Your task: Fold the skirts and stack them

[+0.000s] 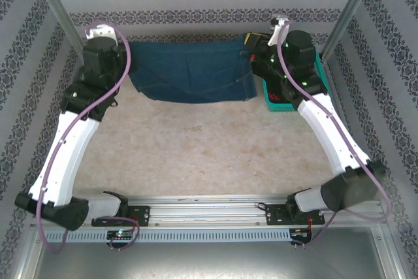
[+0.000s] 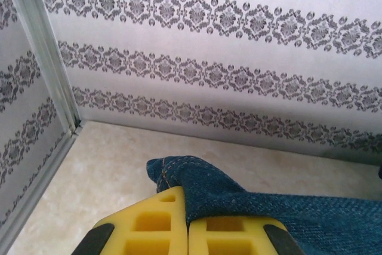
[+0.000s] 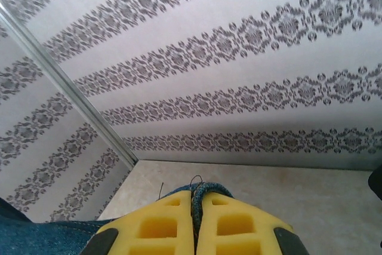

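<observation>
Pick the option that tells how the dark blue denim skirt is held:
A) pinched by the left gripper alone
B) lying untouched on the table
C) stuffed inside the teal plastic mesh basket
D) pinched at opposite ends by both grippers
D: the left gripper and the right gripper are each shut on an edge of the dark blue denim skirt, which spans between them.

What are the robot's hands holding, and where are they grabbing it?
The blue denim skirt. The left gripper pinches its upper left corner and the right gripper its upper right corner.
</observation>
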Controlling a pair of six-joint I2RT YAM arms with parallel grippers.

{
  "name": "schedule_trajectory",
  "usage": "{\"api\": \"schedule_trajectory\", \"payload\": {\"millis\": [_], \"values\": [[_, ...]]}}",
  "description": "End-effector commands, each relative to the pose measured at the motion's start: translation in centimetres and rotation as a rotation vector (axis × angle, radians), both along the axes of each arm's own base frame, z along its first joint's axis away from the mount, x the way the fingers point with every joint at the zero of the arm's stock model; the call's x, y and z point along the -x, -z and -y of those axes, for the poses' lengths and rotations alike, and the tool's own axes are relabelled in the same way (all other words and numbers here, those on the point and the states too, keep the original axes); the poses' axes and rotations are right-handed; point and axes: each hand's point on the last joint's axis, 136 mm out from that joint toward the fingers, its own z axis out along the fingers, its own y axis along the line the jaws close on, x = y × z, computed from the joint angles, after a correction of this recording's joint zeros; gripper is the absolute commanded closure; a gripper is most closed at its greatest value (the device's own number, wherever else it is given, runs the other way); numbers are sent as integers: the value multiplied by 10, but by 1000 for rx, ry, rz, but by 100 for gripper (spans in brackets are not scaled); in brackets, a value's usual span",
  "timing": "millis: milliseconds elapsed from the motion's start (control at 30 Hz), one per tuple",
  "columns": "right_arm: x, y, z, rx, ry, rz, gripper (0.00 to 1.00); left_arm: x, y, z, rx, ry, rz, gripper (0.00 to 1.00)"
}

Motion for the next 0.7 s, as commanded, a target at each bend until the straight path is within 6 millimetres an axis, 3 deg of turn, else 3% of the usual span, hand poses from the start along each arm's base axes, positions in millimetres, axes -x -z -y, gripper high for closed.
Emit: {"api": "schedule_trajectory", "payload": {"millis": [0,133,267,367,467,533,567,667], "values": [[-35,-18,-8,-69,-28,61,100,-47,-17,-14,-35,-10,84,100],[-86,-21,-25,-99,-66,71,100,-100,-39,-34,-39,-21,176,100],[-127,-46,-37,-173,-123,118,100,-141,-75,-60,-63,-67,275,100],[-136,-72,-43,-231,-196,163,100,-147,-111,-70,-107,-96,387,100],[-130,-85,-46,-224,-251,183,100,-146,-134,-62,-186,-38,443,100],[-124,-80,-47,-207,-264,166,100,-143,-133,-52,-229,21,421,100],[-122,-66,-48,-189,-265,138,100,-143,-124,-45,-256,66,385,100],[-115,-11,-44,-145,-236,36,99,-139,-74,-33,-300,161,255,96]]}}
